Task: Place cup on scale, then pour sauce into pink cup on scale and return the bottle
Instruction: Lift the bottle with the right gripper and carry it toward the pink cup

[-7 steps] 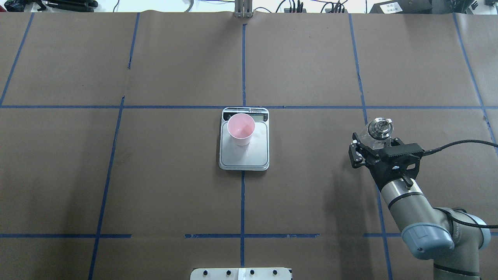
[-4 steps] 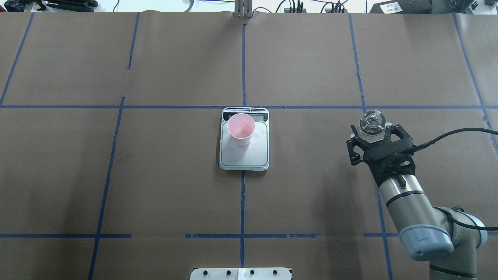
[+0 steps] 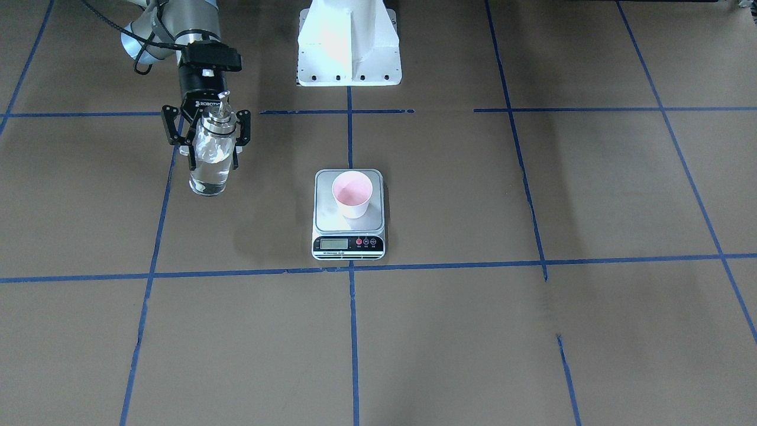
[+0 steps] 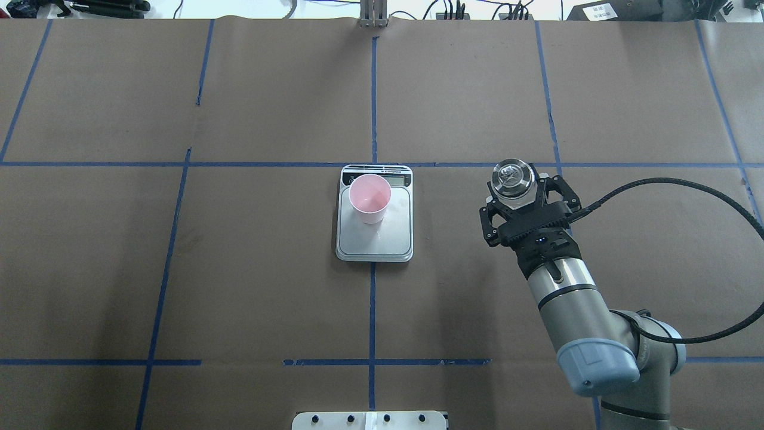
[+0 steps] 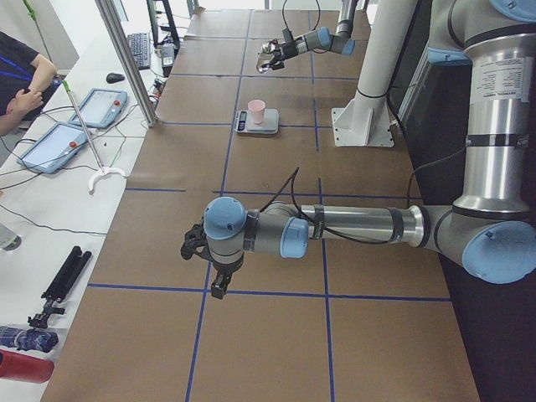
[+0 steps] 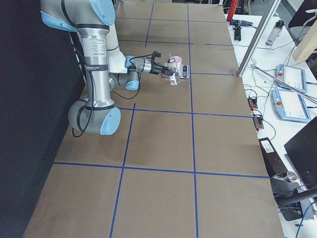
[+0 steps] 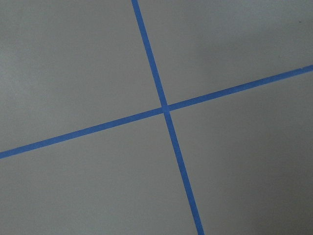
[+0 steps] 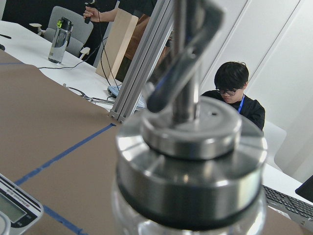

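I see the right gripper (image 4: 518, 192) with its jaws clenched on the bottle (image 4: 512, 179), one finger on either side of the glass just below the metal cap. The bottle is upright, spout up, and the side views show it lifted off the desk (image 4: 268, 269). It hangs off the scale's (image 4: 375, 239) side toward the robot's right, apart from it and about level with the display end. Through the glass I can make out the sauce (image 3: 208, 173), clear and colourless, filling the lower part of the bottle.

The cup (image 4: 370, 199) stands upright on the scale's steel platform, mouth open upward, with nothing touching it. I cannot tell whether there is any liquid in it.

The left gripper (image 5: 204, 265) shows only from the desk's end. It sits low over the desk, well away from the scale on the robot's left, and its jaws stand wide open. Its wrist camera shows only brown desk and two crossing blue tape lines (image 7: 165, 107).
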Tool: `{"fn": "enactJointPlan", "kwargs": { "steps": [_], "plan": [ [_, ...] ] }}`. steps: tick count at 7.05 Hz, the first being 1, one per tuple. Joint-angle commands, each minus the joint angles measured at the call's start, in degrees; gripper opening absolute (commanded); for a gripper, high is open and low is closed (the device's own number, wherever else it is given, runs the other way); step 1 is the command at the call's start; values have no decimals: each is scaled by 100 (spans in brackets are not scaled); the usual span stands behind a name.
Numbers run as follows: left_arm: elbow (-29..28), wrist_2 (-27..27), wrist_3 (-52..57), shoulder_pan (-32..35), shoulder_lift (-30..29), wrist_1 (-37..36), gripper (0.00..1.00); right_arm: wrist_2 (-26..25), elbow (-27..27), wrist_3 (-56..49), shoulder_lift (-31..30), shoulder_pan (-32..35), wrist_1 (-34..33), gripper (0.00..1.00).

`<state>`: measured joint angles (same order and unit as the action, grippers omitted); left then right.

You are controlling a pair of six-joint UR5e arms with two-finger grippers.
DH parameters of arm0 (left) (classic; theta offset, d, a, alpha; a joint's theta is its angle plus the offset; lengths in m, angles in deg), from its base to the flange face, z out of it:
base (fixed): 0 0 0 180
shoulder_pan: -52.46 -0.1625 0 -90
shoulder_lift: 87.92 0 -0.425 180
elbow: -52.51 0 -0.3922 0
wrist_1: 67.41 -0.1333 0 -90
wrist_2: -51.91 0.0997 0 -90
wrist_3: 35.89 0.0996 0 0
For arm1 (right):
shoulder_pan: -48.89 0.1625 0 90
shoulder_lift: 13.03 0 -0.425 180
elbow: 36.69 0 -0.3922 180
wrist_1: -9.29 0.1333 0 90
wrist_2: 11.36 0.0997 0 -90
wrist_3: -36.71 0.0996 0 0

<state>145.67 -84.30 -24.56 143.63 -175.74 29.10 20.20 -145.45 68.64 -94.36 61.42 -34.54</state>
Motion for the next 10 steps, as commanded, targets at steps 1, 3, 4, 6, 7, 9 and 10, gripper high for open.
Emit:
{"fn": "enactJointPlan", "kwargs": {
  "steps": [1,3,4,6,7,9,10],
  "plan": [
    [0,7,-8,15,2,0,100,35,39,50,187,4,-73,0],
    [0,7,-8,33,10,0,100,35,30,50,606,170,-1191,0],
    [0,-1,1,42,54,0,100,43,13,50,948,249,-2251,0],
    [0,-10,1,50,63,0,100,184,4,58,1145,460,-3293,0],
    [0,-2,-8,59,63,0,100,184,4,58,1432,548,-4073,0],
    [0,-10,-17,59,55,-9,100,167,82,76,1672,531,-4852,0],
    [0,-10,-17,59,63,-9,100,62,318,85,1672,505,-4880,0]
  ]
}}
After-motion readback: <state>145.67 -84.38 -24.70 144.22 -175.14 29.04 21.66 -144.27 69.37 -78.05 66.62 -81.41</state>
